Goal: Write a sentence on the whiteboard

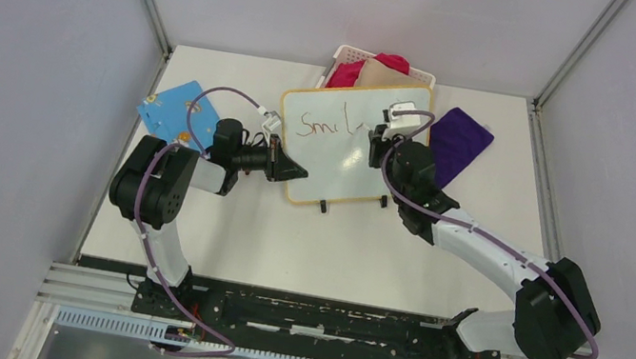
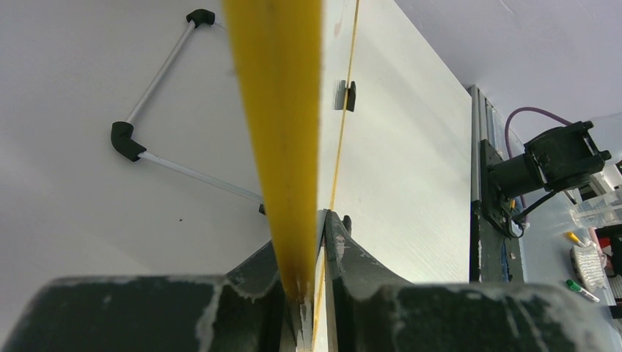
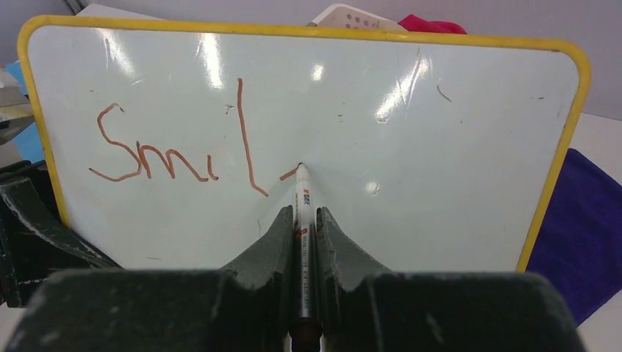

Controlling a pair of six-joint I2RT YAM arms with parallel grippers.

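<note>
Grippers first: right gripper (image 3: 301, 220) clenched on a white marker (image 3: 302, 192), barrel running straight out between the fingers and the tip touching the board face. The left gripper (image 2: 302, 246) is clamped on the yellow rim at the board's left edge, toward its near-left corner, one finger on each side of the edge. Tabletop (image 1: 304, 245) is white, with both arms reaching from the near edge. The whiteboard (image 1: 351, 161) sits at the middle of the far half of the tabletop, slightly skewed, with two black feet (image 1: 322, 206) showing along its near edge; writing face turned toward the right wrist camera. A white basket (image 1: 346, 53) sits at the far edge behind the board's far rim, holding pink and beige cloths; cannot tell whether board and basket touch. A purple cloth (image 1: 458, 142) lies flat just beside the board's right edge, toward the far right corner. A blue board (image 1: 173, 108) lies near the left edge, in the far left part of the tabletop, apart from the whiteboard. The sentence (image 3: 176, 150) is partial: red strokes reading "Smil" across the left half of the board, with a short fresh dash just at the marker tip; the rest of the face is unwritten but for faint scuffs.
</note>
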